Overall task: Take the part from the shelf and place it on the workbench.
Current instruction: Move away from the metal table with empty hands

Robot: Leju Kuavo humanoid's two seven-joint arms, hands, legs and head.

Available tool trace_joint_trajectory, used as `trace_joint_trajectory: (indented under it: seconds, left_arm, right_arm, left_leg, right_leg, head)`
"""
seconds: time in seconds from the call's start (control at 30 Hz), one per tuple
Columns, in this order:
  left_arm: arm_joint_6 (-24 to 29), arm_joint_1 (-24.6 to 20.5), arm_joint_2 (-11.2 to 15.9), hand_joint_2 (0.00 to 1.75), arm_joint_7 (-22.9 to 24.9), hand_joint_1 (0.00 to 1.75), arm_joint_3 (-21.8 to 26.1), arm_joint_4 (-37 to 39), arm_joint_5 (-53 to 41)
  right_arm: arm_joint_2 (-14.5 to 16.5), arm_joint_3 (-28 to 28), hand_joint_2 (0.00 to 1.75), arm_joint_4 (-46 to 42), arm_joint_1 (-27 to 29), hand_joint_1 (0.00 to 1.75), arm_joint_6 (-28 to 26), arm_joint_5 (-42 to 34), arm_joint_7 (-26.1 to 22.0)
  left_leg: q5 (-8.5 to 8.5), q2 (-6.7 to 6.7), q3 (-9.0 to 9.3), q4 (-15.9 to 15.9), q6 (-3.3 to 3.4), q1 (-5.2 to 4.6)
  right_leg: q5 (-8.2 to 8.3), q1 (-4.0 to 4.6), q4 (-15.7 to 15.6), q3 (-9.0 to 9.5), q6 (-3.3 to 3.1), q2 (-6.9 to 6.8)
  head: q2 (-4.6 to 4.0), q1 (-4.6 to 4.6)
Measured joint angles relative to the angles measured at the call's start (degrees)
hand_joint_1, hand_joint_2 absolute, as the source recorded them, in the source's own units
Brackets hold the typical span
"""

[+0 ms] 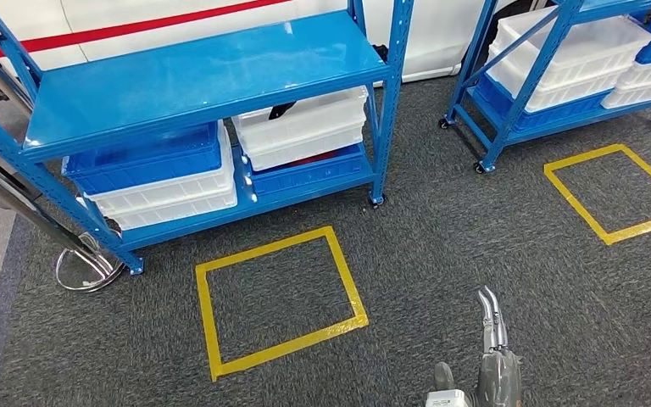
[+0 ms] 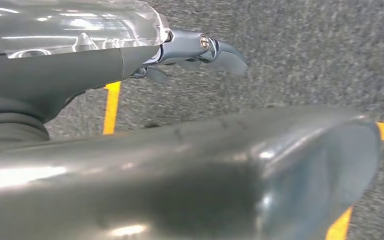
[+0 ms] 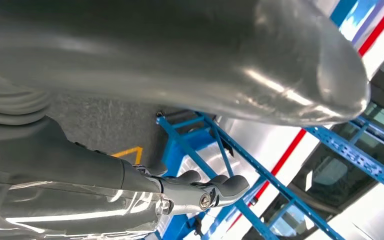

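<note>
Right hand [image 1: 492, 326] (holding nothing), well apart from blue shelf [image 1: 195, 76]

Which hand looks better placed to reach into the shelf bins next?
Probably the right hand: it is raised ahead of the body, fingers toward the shelf. The left hand faces carpet.

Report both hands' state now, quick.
Left hand: holds nothing, fingers slightly apart, open.
Right hand: holds nothing, fingers loosely curled but apart, open.
</note>
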Motion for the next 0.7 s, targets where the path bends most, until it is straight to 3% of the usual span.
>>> trace_joint_trajectory:
  seconds: [0.1, 0.13, 0.17, 0.23, 0.3, 0.4, 0.43, 0.47, 0.5, 0.57, 0.6, 0.67, 0.7]
  left_arm:
    - [0.79, 0.13, 0.24, 0.00, -0.07, 0.00, 0.01, 0.01, -0.72]
    - [1.25, 0.08, 0.30, 0.00, -0.18, 0.00, -0.01, 0.02, -1.06]
    - [1.75, -0.02, 0.30, 0.00, -0.28, 0.00, -0.02, 0.02, -1.37]
    - [2.44, -0.23, 0.04, 0.00, -0.40, 0.00, -0.04, 0.06, -1.78]
    - [2.65, -0.40, -0.15, 0.00, -0.60, 0.00, -0.07, 0.09, -1.91]
    - [2.72, -0.44, -0.22, 0.00, -0.84, 0.00, -0.07, 0.10, -1.96]
    - [2.73, -0.39, -0.24, 0.00, -0.87, 0.00, -0.07, 0.11, -1.96]
    - [2.73, -0.32, -0.27, 0.00, -0.89, 0.00, -0.07, 0.12, -1.95]
    - [2.73, -0.28, -0.31, 0.00, -0.90, 0.00, -0.07, 0.13, -1.96]
    - [2.73, -0.29, -0.38, 0.00, -0.91, 0.00, -0.07, 0.14, -1.97]
    - [2.70, -0.37, -0.40, 0.00, -0.92, 0.00, -0.08, 0.14, -2.02]
    - [2.56, -0.37, -0.41, 0.00, -0.97, 0.00, -0.09, 0.14, -2.14]
    - [2.42, -0.27, -0.40, 0.00, -1.00, 0.00, -0.09, 0.14, -2.30]
  right_arm:
    - [-0.01, -0.66, 0.00, -0.67, 0.58, 0.00, -0.25, 0.70, 0.34]
    - [0.00, -0.84, 0.00, -0.92, 0.82, 0.00, -0.33, 1.28, 0.54]
    - [0.00, -0.95, 0.00, -1.20, 0.97, 0.00, -0.35, 1.84, 0.77]
    - [0.01, -1.05, 0.00, -1.89, 1.12, 0.00, -0.38, 2.72, 1.21]
    - [0.00, -1.06, 0.00, -2.38, 1.14, 0.00, -0.49, 3.13, 1.56]
    - [-0.02, -1.09, 0.00, -2.51, 1.27, 0.00, -0.47, 3.36, 1.69]
    - [-0.02, -1.10, 0.00, -2.51, 1.29, 0.00, -0.40, 3.43, 1.68]
    - [-0.02, -1.12, 0.00, -2.51, 1.29, 0.00, -0.34, 3.51, 1.67]
    - [-0.02, -1.13, 0.00, -2.51, 1.29, 0.00, -0.30, 3.57, 1.66]
    - [-0.02, -1.14, 0.00, -2.50, 1.30, 0.00, -0.26, 3.70, 1.65]
    - [-0.02, -1.15, 0.00, -2.50, 1.34, 0.00, -0.23, 3.73, 1.65]
    - [-0.02, -1.23, 0.00, -2.49, 1.41, 0.00, 0.11, 3.59, 1.65]
    - [-0.02, -1.29, 0.00, -2.47, 1.41, 0.00, 0.43, 3.33, 1.75]
  left_leg:
    - [11.26, 2.18, -0.64, -7.95, 2.40, -1.45]
    - [13.90, 2.64, -0.79, -9.01, 2.80, -1.85]
    - [14.77, 2.44, -0.92, -9.25, 2.86, -2.05]
    - [15.03, 1.41, -0.26, -9.70, 2.84, -1.68]
    - [15.06, 0.47, 0.43, -10.74, 3.17, -1.21]
    - [14.63, -0.90, 0.92, -11.19, 3.52, -1.05]
    - [14.40, -1.47, 1.08, -11.18, 3.45, -0.99]
    - [14.13, -2.12, 1.37, -11.16, 3.30, -0.89]
    - [13.85, -2.80, 1.77, -11.14, 3.09, -0.74]
    - [13.22, -4.18, 2.55, -10.95, 2.51, -0.51]
    - [12.99, -4.84, 2.70, -10.82, 2.14, -0.44]
    - [12.85, -5.91, 2.55, -10.79, 1.36, -0.33]
    - [12.91, -6.36, 2.45, -10.94, 0.98, -0.24]
  right_leg:
    - [-2.42, 0.62, 0.27, 2.75, 0.17, -0.83]
    - [-3.18, 0.78, 0.32, 3.29, 0.41, -1.07]
    - [-3.82, 0.91, 0.40, 3.80, 0.68, -1.35]
    - [-4.81, 0.99, 0.22, 4.52, 1.32, -1.80]
    - [-6.64, 0.85, 2.68, 3.59, 2.03, -1.35]
    - [-10.68, 0.08, 12.66, -2.71, 2.83, -0.55]
    - [-10.53, -0.19, 14.70, -4.53, 3.07, -0.53]
    - [-9.22, -0.46, 14.96, -5.53, 3.30, -0.50]
    - [-6.79, -0.70, 12.99, -5.37, 3.51, -0.34]
    - [-1.70, -1.16, 5.97, -3.29, 3.80, 1.49]
    - [-0.34, -1.32, 3.25, -2.37, 3.75, 2.61]
    - [-0.04, -1.19, 1.29, -1.74, 3.28, 3.78]
    - [-0.01, -1.18, 1.01, -1.67, 2.85, 3.42]
  head:
    - [0.00, 0.05]
    - [0.00, 0.09]
    - [0.00, 0.11]
    - [0.01, 0.10]
    - [0.02, 0.15]
    - [0.01, 0.22]
    - [0.01, 0.21]
    - [0.02, 0.21]
    - [0.01, 0.21]
    - [0.01, 0.24]
    - [0.01, 0.23]
    - [0.01, 0.25]
    - [0.01, 0.25]
